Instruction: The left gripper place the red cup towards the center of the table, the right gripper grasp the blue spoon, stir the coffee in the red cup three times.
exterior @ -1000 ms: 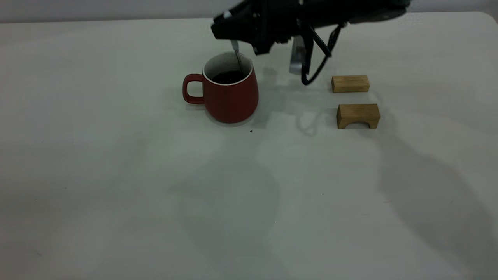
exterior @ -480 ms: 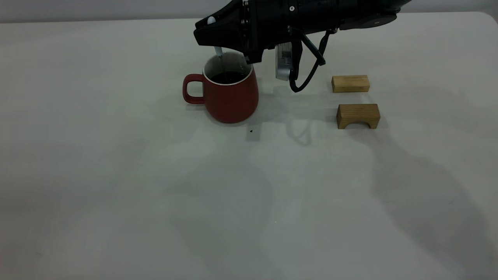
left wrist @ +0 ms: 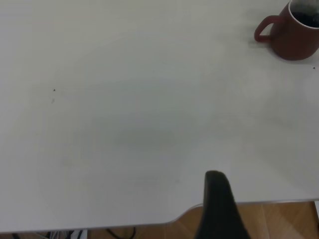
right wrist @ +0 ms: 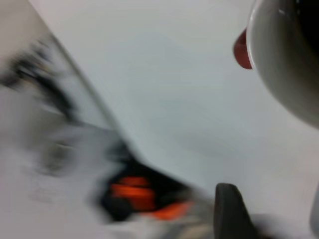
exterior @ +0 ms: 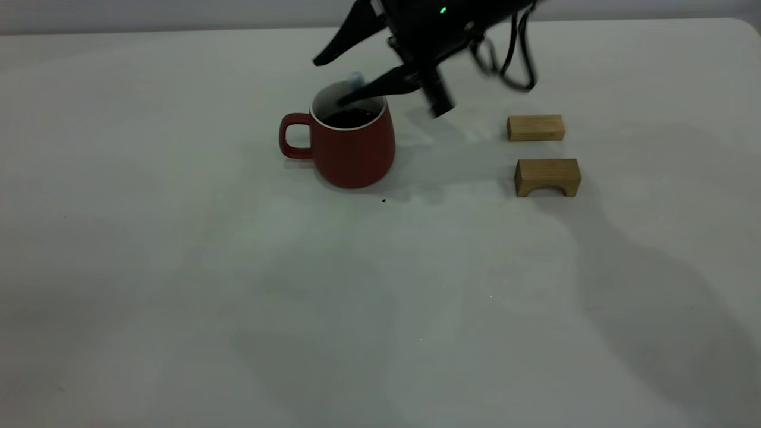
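While R gripper point(exterior: 339, 80) spreads wide over cup point(exterior: 351, 148)
Spoon point(exterior: 355, 79) at rim; L fingers can't tell; table point(exterior: 238, 297) open in front.

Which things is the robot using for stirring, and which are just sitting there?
Being used:
red cup with coffee
blue spoon, its pale end showing above the cup rim
right gripper, fingers spread above the cup

Just sitting there:
plain wooden block
arched wooden block
left gripper, far from the cup
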Motion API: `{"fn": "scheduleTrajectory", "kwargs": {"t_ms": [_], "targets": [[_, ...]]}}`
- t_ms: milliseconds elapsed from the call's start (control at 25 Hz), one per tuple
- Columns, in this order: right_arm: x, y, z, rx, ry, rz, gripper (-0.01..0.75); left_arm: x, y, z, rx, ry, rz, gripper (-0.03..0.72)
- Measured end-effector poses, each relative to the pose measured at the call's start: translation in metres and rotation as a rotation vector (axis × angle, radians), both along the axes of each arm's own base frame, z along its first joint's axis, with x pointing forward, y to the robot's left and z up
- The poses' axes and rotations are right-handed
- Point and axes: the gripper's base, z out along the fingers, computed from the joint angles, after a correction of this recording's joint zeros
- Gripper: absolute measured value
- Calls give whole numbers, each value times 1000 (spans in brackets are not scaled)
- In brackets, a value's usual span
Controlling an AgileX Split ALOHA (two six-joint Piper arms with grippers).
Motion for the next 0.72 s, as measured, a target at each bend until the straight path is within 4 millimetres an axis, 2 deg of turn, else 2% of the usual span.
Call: {"fn": "scheduleTrajectory", "kwargs": {"t_ms": [200, 480, 600, 720], "targets": [[-3, -12, 39, -203, -313, 271, 367, 0, 0, 0, 0, 0, 0, 554], [-8, -8, 81, -236, -439, 329, 252, 0, 0, 0, 0, 0, 0, 554], [-15, -7, 109, -282, -540, 395, 214, 0, 0, 0, 0, 0, 0, 554], [-23, -15, 145, -361, -675, 490, 204, 0, 0, 0, 0, 0, 0, 554]]}}
